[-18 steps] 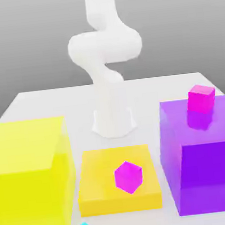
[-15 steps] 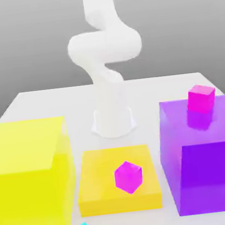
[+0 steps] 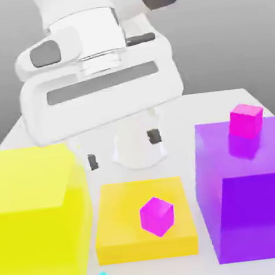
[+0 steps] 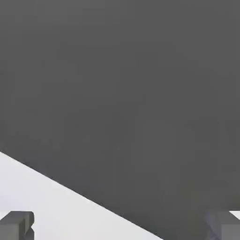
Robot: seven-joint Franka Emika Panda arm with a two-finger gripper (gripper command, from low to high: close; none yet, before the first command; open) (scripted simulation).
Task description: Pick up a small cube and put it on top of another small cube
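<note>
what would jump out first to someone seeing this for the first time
The white gripper looms large in the upper middle of the exterior view, fingers open and holding nothing. Below it sit a big yellow block on that view's left and a purple block on its right, topped by a magenta cube.

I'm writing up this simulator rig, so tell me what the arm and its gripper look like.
The arm is glossy white with rounded, tube-like links and a dark grey joint cap. The gripper has a wide, boxy white body with a long grey slot and a grey oval patch above it. Its two fingers are short and dark grey.
</note>
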